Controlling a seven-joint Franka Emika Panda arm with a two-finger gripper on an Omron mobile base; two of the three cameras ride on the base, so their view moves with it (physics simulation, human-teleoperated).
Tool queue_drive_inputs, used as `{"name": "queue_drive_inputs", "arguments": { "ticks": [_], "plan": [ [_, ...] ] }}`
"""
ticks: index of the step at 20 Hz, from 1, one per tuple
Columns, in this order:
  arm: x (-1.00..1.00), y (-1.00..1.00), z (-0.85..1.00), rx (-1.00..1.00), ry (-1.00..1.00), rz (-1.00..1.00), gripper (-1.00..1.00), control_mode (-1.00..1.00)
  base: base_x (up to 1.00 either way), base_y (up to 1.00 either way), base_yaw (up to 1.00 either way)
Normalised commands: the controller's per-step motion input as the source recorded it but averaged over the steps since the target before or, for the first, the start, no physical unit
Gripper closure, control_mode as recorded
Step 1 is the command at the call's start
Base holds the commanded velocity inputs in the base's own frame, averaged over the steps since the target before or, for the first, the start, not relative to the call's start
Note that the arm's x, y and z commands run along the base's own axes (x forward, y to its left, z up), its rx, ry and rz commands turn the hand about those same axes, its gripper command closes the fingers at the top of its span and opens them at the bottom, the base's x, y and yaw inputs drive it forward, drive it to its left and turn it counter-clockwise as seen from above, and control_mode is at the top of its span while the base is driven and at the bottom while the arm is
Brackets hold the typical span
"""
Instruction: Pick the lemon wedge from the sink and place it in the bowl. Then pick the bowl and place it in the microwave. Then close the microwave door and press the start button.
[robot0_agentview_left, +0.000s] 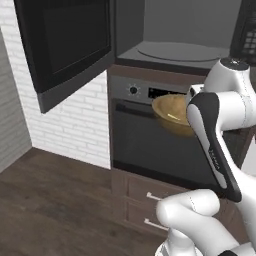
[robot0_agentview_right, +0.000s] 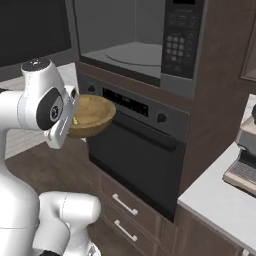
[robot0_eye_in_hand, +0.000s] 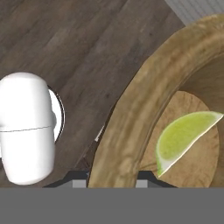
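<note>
Two fingers (robot0_eye_in_hand: 113, 180): their dark tips rise at the bottom edge of the hand view, one on each side of the bowl's rim, pinching it.
Bowl (robot0_agentview_right: 92, 116): held up in the air by the arm, in front of the oven (robot0_agentview_right: 140, 160) and below the microwave opening; roughly level.
Bowl rim (robot0_eye_in_hand: 131, 113): curves up and to the right from between the finger tips in the hand view, one tip outside the wall, one inside.
Lemon wedge (robot0_eye_in_hand: 183, 135): lying on the golden floor of the bowl, just beside the inner finger tip but apart from it; in the right base view it is a small yellow-green sliver (robot0_agentview_right: 76, 120) next to the hand.
Microwave (robot0_agentview_right: 135, 45): open, pale interior and round turntable (robot0_agentview_left: 182, 51) showing, above the bowl.
Microwave door (robot0_agentview_left: 65, 45): swung wide to the left, well apart from the bowl.
Keypad (robot0_agentview_right: 177, 42): dark panel on the microwave's right side.
Floor (robot0_eye_in_hand: 65, 39): dark wood planks beneath the bowl.
Tabletop (robot0_agentview_right: 220, 200): pale grey, to the right, carrying a grey appliance (robot0_agentview_right: 245, 160).
</note>
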Motion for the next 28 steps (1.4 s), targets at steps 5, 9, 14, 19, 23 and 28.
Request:
{"name": "queue_drive_inputs", "arguments": {
  "ticks": [5,9,14,19,23,28],
  "plan": [
    [0.00,0.00,0.00,0.00,0.00,0.00,1.00,1.00,0.89,0.00,-0.09],
    [0.00,0.00,0.00,0.00,0.00,0.00,1.00,1.00,0.28,0.21,-0.07],
    [0.00,0.00,0.00,0.00,0.00,0.00,1.00,1.00,-0.03,0.20,-0.01],
    [0.00,0.00,0.00,0.00,0.00,0.00,1.00,1.00,-0.22,0.13,0.13],
    [0.00,0.00,0.00,0.00,0.00,0.00,1.00,1.00,-0.31,0.14,0.23],
    [0.00,0.00,0.00,0.00,0.00,0.00,1.00,1.00,-0.30,0.10,0.29]
  ]
}}
